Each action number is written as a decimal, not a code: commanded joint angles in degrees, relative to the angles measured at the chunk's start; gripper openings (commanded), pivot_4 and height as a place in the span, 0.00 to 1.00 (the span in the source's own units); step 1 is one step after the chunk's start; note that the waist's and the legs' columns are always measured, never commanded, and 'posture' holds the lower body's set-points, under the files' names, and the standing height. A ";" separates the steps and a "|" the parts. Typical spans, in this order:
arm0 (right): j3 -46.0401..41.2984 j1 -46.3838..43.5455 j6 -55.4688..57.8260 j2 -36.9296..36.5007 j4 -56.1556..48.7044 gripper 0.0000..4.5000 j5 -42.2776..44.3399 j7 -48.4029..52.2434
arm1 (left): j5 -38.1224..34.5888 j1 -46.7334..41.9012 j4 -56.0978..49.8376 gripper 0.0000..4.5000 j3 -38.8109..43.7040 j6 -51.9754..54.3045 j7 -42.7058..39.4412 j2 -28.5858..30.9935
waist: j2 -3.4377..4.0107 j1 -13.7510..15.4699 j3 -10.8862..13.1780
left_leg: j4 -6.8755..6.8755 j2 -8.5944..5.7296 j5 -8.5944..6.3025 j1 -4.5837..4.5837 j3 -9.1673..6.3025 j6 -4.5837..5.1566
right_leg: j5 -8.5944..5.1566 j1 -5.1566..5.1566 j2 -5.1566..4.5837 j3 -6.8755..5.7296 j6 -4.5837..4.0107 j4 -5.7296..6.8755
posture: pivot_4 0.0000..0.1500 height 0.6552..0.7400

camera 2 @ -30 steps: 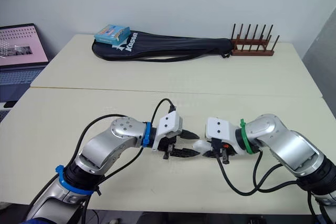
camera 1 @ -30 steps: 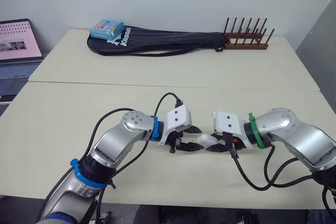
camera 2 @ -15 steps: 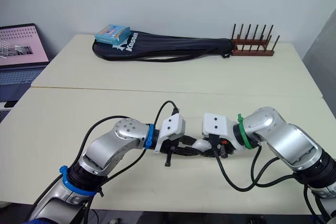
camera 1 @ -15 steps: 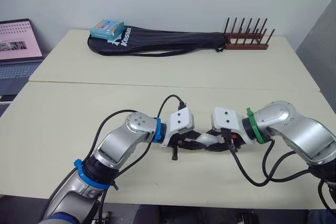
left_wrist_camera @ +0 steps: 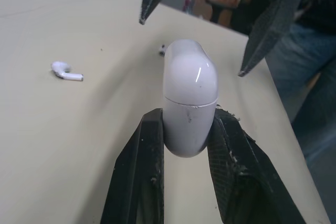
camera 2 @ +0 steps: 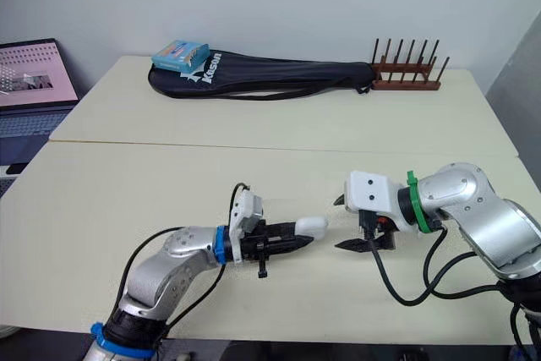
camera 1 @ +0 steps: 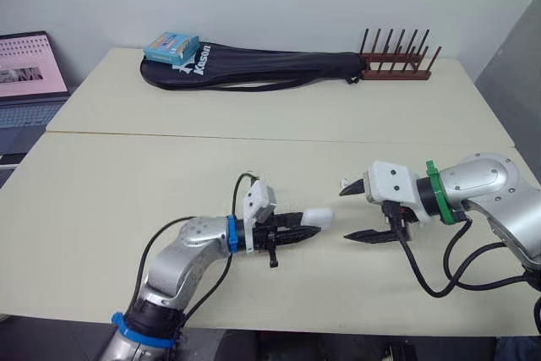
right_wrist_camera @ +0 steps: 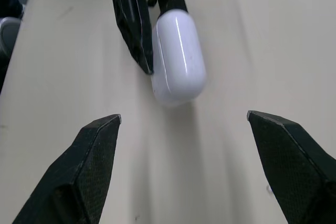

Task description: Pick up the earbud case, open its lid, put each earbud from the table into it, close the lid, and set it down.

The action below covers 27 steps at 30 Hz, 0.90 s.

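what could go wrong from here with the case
The left gripper pinches only the base end of the closed earbud case, so prying the lid with the open right gripper might twist it loose. One earbud lies on the table near the right gripper; a low sweep could knock it away.

Left arm [camera 1: 182,255] bent at the elbow, forearm reaching forward and toward the robot's right. Left gripper [camera 1: 297,224] lies roughly horizontal, both fingers [left_wrist_camera: 148,150] clamped on the lower half of the earbud case [camera 1: 318,216], which sticks out past the tips. Right arm [camera 1: 489,188] comes in from the right, forearm pointing left. Right gripper [camera 1: 347,214] faces the left one, near but apart, fingers [right_wrist_camera: 97,156] spread wide, one above the other.
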 commanded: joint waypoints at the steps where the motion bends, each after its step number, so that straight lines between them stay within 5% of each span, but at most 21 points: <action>1: -0.69 0.45 -0.31 1.83 -1.24 0.90 -0.14 -2.20 | 0.53 0.24 -2.36 0.17 -0.04 -4.75 -0.36 -0.41 | 0.00 0.03 0.00 | 0.00 0.00 0.00 0.06 0.01 0.00 | 0.00 0.07 0.00 0.00 0.00 0.00 | 1.00 0.85; 27: -1.24 -4.07 0.57 6.53 3.86 0.90 0.65 -1.50 | 9.38 0.29 2.57 0.17 -6.22 -21.92 -4.85 2.74 | 0.00 -0.01 0.00 | -0.03 -0.04 0.00 0.20 0.06 0.02 | 0.00 0.14 0.01 -0.01 0.00 -0.02 | 1.00 0.85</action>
